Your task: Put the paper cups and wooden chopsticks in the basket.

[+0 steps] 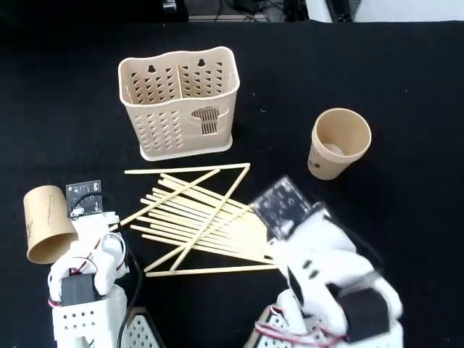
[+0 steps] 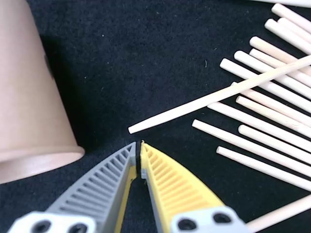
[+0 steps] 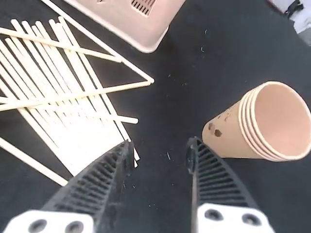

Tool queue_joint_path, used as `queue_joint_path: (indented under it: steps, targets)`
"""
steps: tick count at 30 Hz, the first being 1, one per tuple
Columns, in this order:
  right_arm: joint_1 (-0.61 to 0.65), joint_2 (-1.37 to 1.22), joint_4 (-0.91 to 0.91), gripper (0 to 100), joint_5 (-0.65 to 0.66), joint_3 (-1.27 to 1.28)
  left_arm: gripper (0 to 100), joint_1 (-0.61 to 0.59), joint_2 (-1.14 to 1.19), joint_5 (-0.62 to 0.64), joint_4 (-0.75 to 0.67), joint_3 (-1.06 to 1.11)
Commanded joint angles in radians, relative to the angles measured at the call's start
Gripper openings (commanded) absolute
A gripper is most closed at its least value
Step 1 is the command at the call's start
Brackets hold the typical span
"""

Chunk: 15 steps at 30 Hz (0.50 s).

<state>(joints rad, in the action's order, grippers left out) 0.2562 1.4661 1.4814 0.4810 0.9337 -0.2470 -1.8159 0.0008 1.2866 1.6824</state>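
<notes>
A beige perforated basket [image 1: 177, 101] stands at the back of the black table. In front of it lies a loose pile of wooden chopsticks [image 1: 196, 217]. One paper cup [image 1: 47, 221] lies on its side at the left, and a nested stack of paper cups [image 1: 338, 143] stands upright at the right. My left gripper [image 2: 137, 145] is shut on nothing, just above the cloth between the lying cup [image 2: 29, 97] and the chopstick tips [image 2: 252, 97]. My right gripper [image 3: 158, 150] is open and empty, high over the cloth between the chopsticks [image 3: 63, 97] and the cup stack [image 3: 262, 124].
The left arm [image 1: 83, 283] and right arm [image 1: 326, 290] stand at the near edge, either side of the pile. The basket's corner [image 3: 131, 19] shows beyond the right gripper. Bare black cloth lies between the pile and the upright cups.
</notes>
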Motion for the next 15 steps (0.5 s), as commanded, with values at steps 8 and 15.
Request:
queue_joint_path:
  steps: [8,15]
  targets:
    - [0.166,-0.202,-0.281,19.1,-0.017,0.191,3,0.030,-0.003,-0.002,-0.015,0.010]
    - [0.236,-0.211,-0.565,19.1,-0.183,0.433,3,0.028,-0.003,-0.002,-0.011,-0.093]
